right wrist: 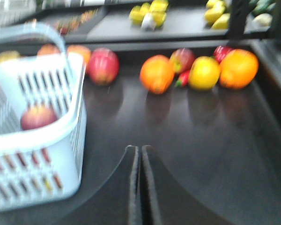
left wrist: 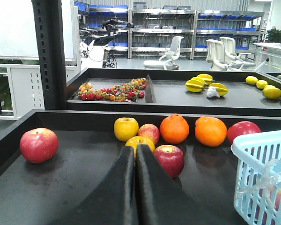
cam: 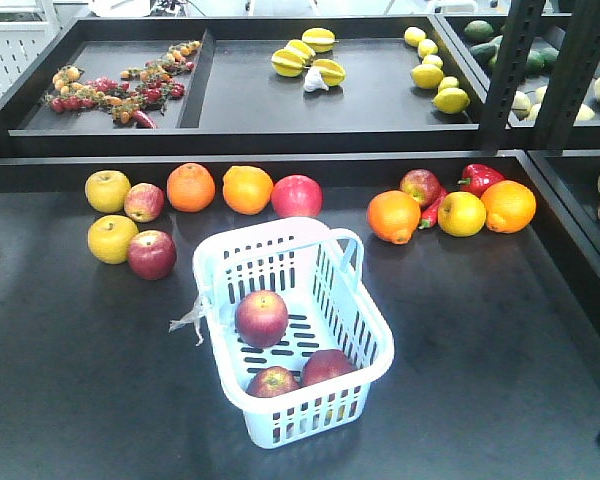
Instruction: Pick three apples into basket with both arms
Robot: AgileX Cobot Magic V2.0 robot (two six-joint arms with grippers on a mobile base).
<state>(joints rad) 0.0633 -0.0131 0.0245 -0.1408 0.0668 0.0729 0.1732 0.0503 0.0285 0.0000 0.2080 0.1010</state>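
Note:
The pale blue basket (cam: 300, 420) stands in the middle of the black table. Three dark red apples lie inside it: one at the centre (cam: 262, 318) and two at the near end (cam: 272, 381) (cam: 327, 366). Only the tip of my right gripper shows in the front view. In the left wrist view my left gripper (left wrist: 135, 148) is shut and empty, left of the basket (left wrist: 260, 154), pointing at a loose red apple (left wrist: 169, 159) and a yellow fruit (left wrist: 139, 141). My right gripper (right wrist: 140, 149) is shut and empty, low over the table just right of the basket (right wrist: 42, 136); this view is blurred.
Loose fruit lines the back of the table: yellow fruits (cam: 108, 190), oranges (cam: 191, 187), red apples (cam: 152, 254) (cam: 297, 196), and on the right an orange (cam: 394, 216) and a red pepper (cam: 480, 178). A raised black rim (cam: 280, 165) and shelf post (cam: 515, 70) stand behind.

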